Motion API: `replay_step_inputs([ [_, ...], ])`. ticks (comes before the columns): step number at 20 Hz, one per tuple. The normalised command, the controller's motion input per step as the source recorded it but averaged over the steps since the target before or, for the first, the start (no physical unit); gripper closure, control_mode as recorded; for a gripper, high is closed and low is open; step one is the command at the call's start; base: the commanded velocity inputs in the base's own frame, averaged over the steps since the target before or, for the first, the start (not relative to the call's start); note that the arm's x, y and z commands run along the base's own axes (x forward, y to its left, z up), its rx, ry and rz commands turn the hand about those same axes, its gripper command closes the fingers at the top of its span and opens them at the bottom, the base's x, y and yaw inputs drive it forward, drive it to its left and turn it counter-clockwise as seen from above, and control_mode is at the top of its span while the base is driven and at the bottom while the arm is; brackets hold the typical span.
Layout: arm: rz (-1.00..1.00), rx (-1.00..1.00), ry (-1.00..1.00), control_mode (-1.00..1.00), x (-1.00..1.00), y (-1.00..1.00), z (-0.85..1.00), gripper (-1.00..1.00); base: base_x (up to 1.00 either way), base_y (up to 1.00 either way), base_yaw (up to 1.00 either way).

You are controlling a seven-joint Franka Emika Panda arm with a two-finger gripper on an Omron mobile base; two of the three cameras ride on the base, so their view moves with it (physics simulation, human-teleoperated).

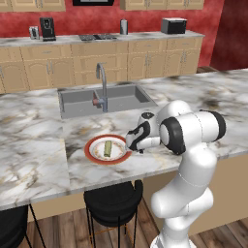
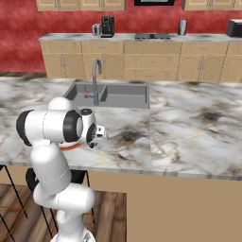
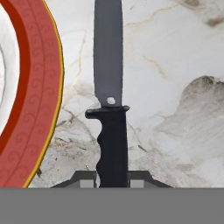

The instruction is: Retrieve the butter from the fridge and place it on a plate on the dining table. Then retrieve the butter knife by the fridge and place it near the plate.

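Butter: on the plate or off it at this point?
On it: the butter lies inside the plate rim on the dining table.

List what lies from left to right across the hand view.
plate → butter knife, its black handle between the gripper tips → bare marble of the dining table.

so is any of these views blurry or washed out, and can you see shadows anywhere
Hand view: sharp; the butter knife and plate rim are crisp, with no visible shadow along the blade on the dining table. Left base view: softer; the butter is small, and dark shade lies under the gripper. Right base view: even light, no glare.
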Motion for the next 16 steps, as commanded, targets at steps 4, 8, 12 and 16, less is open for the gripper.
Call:
replay_step_inputs([
  [4, 0.0, 0.0, 0.0, -1.0, 0.02, 0.0, 0.0, -1.0, 0.0, 0.0, 0.0],
  [8, 0.0, 0.0, 0.0, -1.0, 0.0, 0.0, 0.0, -1.0, 0.0, 0.0, 0.0],
  [12, 0.0, 0.0, 0.0, -1.0, 0.0, 0.0, 0.0, -1.0, 0.0, 0.0, 0.0],
  [16, 0.0, 0.0, 0.0, -1.0, 0.0, -0.21, 0.0, -1.0, 0.0, 0.0, 0.0],
])
